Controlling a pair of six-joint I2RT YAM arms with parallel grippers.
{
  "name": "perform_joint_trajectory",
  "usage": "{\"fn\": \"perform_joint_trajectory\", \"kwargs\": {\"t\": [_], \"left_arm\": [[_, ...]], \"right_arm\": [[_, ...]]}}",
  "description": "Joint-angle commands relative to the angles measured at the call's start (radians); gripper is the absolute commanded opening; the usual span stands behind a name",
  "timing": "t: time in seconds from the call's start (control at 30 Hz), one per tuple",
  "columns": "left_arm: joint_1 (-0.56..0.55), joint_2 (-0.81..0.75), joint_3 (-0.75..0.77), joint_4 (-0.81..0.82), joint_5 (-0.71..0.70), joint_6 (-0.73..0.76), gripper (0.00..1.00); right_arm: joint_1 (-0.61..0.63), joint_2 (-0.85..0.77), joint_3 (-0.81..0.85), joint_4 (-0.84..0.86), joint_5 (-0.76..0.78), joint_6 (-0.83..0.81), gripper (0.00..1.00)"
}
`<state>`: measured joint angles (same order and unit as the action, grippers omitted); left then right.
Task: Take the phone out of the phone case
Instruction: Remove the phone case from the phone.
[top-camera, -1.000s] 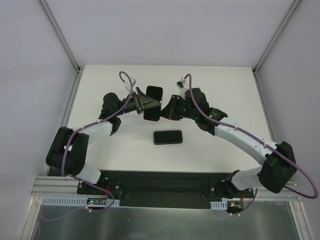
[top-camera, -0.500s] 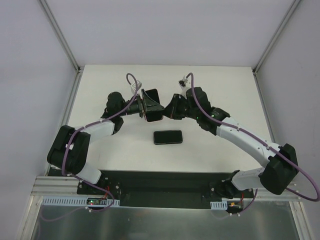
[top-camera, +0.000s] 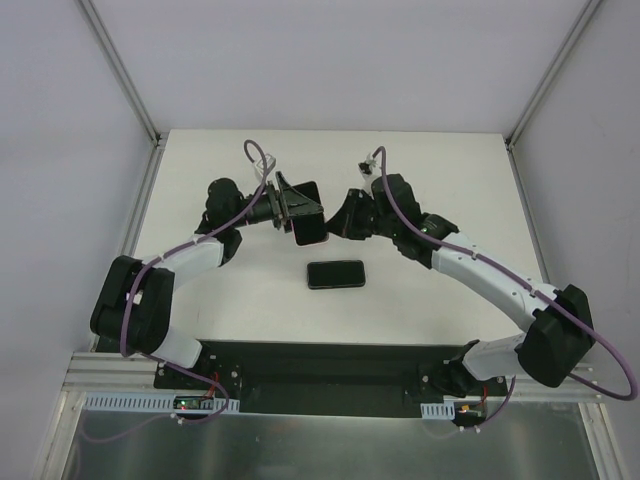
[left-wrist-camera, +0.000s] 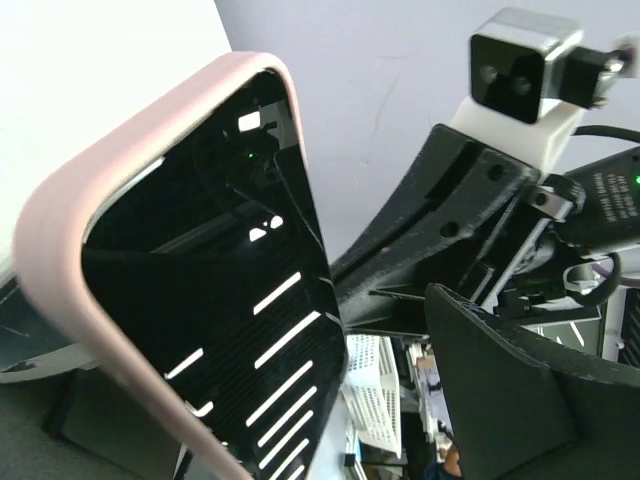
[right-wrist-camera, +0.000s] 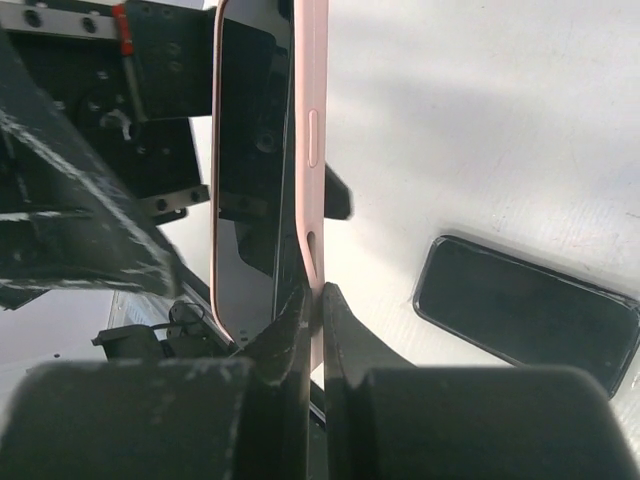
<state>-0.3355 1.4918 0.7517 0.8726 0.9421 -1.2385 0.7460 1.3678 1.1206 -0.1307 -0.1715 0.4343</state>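
A pink phone case (top-camera: 312, 222) with a glossy black face is held upright above the table between both arms. It also shows in the left wrist view (left-wrist-camera: 150, 260) and, edge-on, in the right wrist view (right-wrist-camera: 308, 150). I cannot tell whether a phone sits in it. My right gripper (top-camera: 333, 222) is shut on the case's pink edge (right-wrist-camera: 320, 295). My left gripper (top-camera: 292, 205) stands wide around the case's other side. Its right finger (left-wrist-camera: 500, 400) is apart from the case and its other finger is hidden. A black phone (top-camera: 335, 273) lies flat on the table, also in the right wrist view (right-wrist-camera: 525, 310).
The white table (top-camera: 450, 180) has side rails at its left and right edges. The right arm's camera mount (left-wrist-camera: 525, 70) sits close behind the case. Purple cables loop over both arms.
The left gripper stayed in place while opening wider around the case. The dark face that stuck out above the gripper a second ago now lies closer in. The right gripper keeps its pinch.
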Motion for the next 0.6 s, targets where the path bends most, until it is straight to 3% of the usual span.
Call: {"fn": "perform_joint_trajectory", "kwargs": {"t": [0.0,0.33,0.37,0.47,0.5,0.57], "left_arm": [[0.03,-0.067,0.006,0.026,0.021,0.024,0.82],[0.058,-0.097,-0.025,0.083,0.021,-0.019,0.51],[0.058,-0.094,-0.026,0.089,0.021,-0.027,0.41],[0.058,-0.084,-0.031,0.117,0.02,-0.05,0.24],[0.058,-0.079,-0.032,0.129,0.02,-0.058,0.05],[0.058,-0.064,-0.038,0.175,0.021,-0.093,0.0]], "right_arm": [[-0.025,-0.056,0.002,0.077,-0.002,0.023,0.01],[-0.071,-0.069,-0.027,0.108,-0.049,0.052,0.01],[-0.07,-0.067,-0.027,0.112,-0.059,0.053,0.01],[-0.071,-0.056,-0.025,0.118,-0.078,0.057,0.01],[-0.07,-0.053,-0.027,0.123,-0.083,0.058,0.01],[-0.069,-0.046,-0.028,0.126,-0.103,0.061,0.01]]}}
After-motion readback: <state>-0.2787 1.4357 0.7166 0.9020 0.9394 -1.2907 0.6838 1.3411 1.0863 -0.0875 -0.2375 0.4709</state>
